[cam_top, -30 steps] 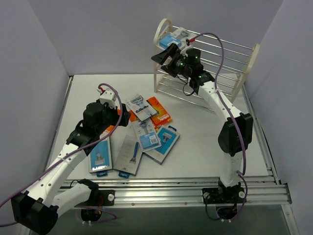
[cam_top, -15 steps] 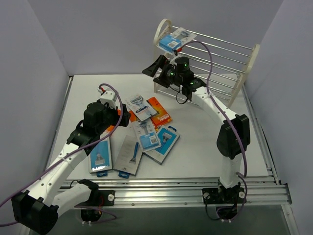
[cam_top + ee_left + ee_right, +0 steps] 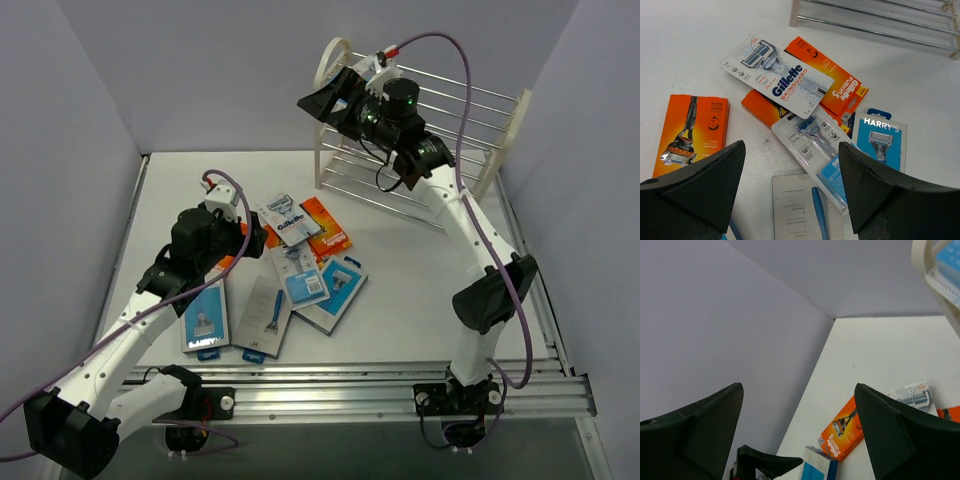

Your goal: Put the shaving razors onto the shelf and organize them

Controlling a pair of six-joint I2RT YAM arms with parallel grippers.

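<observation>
The shaving razors lie heaped mid-table: a white Gillette pack (image 3: 283, 220) (image 3: 777, 77), orange boxes (image 3: 325, 228) (image 3: 832, 85) (image 3: 692, 130), a clear blister pack (image 3: 815, 145), a Harry's pack (image 3: 880, 142) and blue packs (image 3: 300, 280). My left gripper (image 3: 250, 240) (image 3: 791, 150) hovers open over the heap's left side, holding nothing. The cream shelf (image 3: 500, 130) stands at the back right. My right gripper (image 3: 325, 95) (image 3: 799, 390) is open and empty, raised at the left end of the shelf's top tier. A blue pack (image 3: 950, 260) lies on that tier, mostly hidden in the top view.
Grey walls close in the back and both sides. Two more packs (image 3: 205, 320) (image 3: 262, 315) lie near the front left. The shelf's lowest rods (image 3: 875, 25) run along the far edge of the left wrist view. A metal rail (image 3: 380, 385) crosses the near edge.
My right gripper dipped left in front of the shelf, then rose to the top tier's left end, still open. The pack stayed on the tier. The left arm has not moved.
</observation>
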